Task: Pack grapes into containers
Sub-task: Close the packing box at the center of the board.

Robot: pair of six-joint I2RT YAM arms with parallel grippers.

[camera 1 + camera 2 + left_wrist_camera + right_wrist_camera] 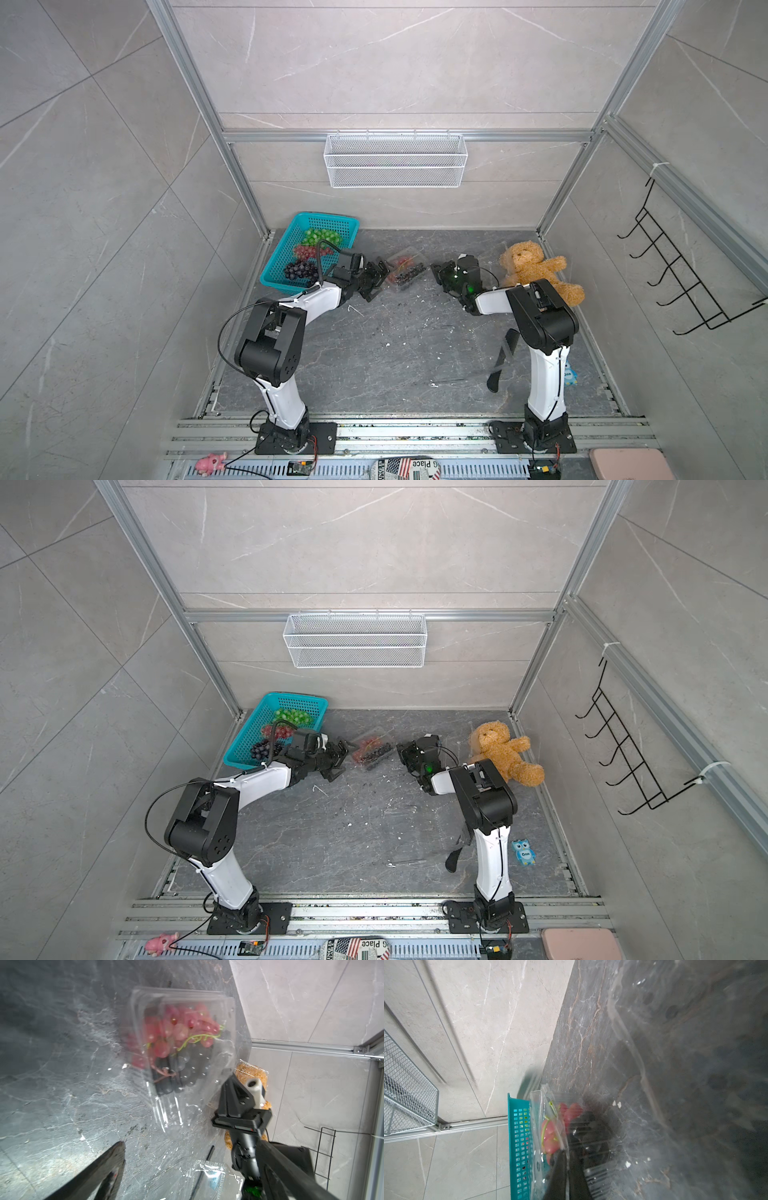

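Note:
A clear container (405, 270) (182, 1059) lies mid-floor with red grapes (176, 1028) and dark grapes (180, 1072) inside. Its lid (220, 1057) stands raised toward my right gripper (436, 270) (568, 1159), which is shut on the lid's edge. My left gripper (380, 280) (192, 1147) hangs open just left of the container, with nothing between its fingers. In the teal basket (328, 218) lie green grapes (320, 237), red grapes (307, 251) and dark grapes (300, 270). Another clear container (494, 259) shows faintly beside the teddy bear.
A brown teddy bear (536, 266) lies at the back right. A black brush (503, 357) and a blue owl toy (524, 852) lie by the right arm's base. A white wire basket (395, 160) hangs on the back wall, and a black hook rack (685, 282) on the right wall.

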